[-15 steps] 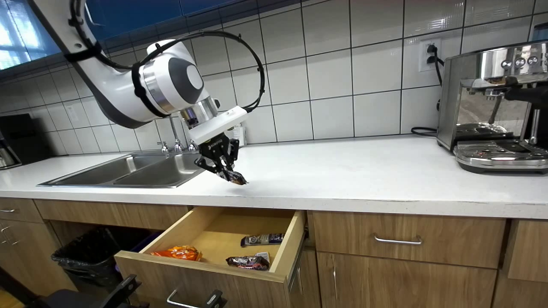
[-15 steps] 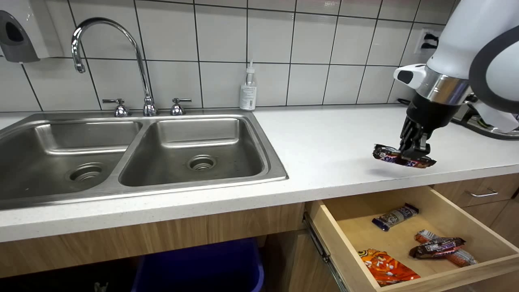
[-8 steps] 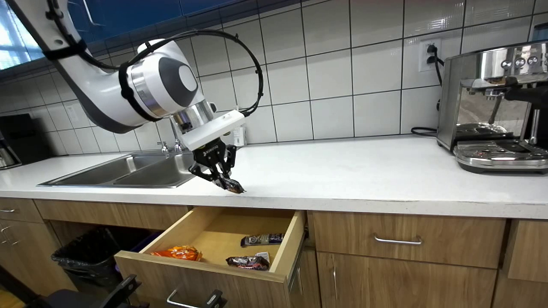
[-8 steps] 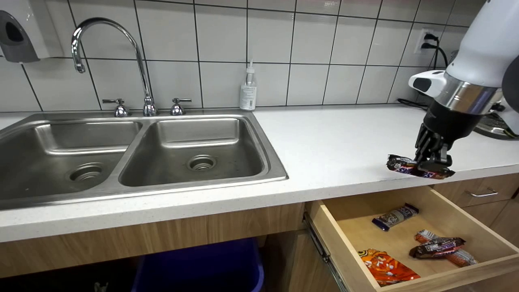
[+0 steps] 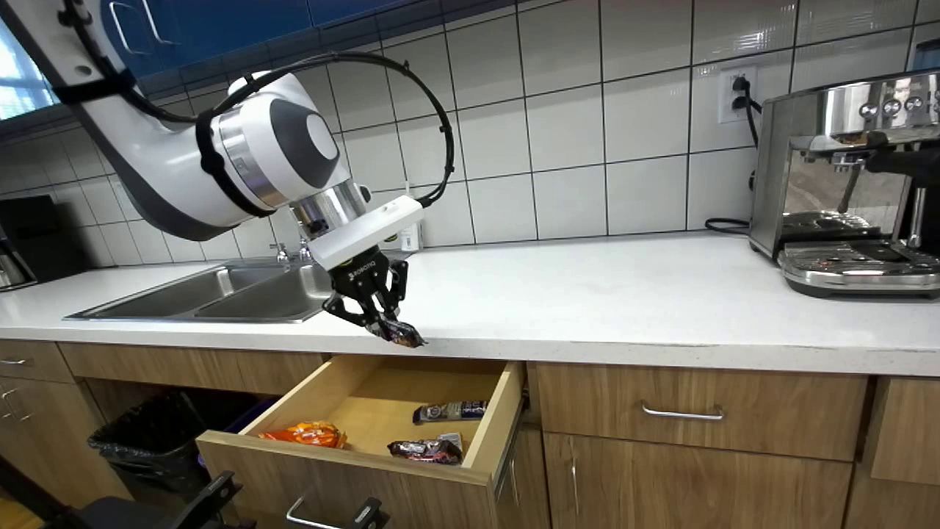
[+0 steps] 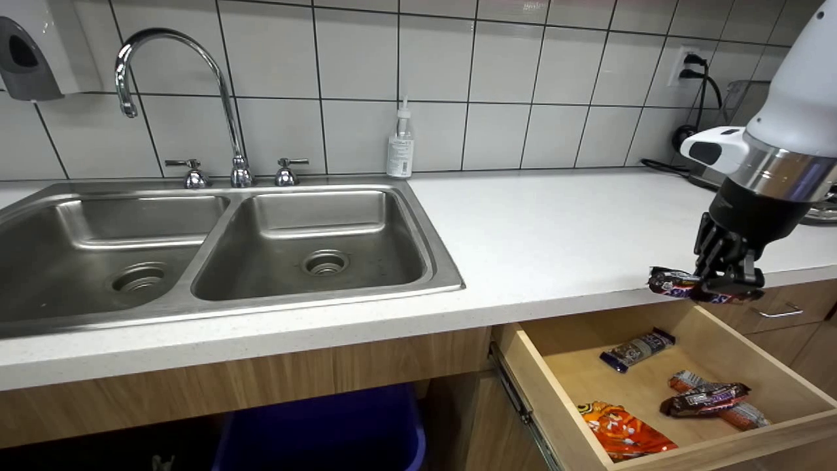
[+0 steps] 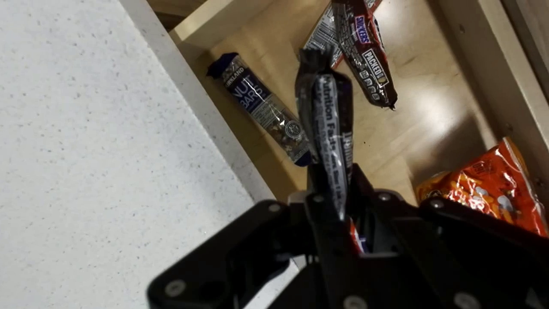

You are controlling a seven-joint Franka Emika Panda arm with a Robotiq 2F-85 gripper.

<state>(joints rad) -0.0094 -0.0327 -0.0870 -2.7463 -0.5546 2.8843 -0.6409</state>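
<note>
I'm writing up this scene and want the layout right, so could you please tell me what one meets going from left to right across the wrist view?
Speckled white countertop → Kirkland nut bar → held dark-wrapped bar → Snickers bar in the drawer → orange-red packet.

White tile wall (image 5: 646, 110), dark-grouted, rose behind gripper (image 5: 383, 325), black cords (image 5: 750, 114) plugged into outlet (image 5: 727, 110) there. White counter (image 5: 587, 294) ran just beside gripper, wood-grain cabinets (image 5: 698, 485) below it. Blue upper cabinets (image 5: 235, 22) hung well above gripper; window (image 5: 18, 81) past them glowed bright blue-white. Steel double sink (image 5: 272, 297) sat left of gripper in both exterior views. Sliver of yellowish floor (image 5: 9, 508) showed far below gripper.
</note>
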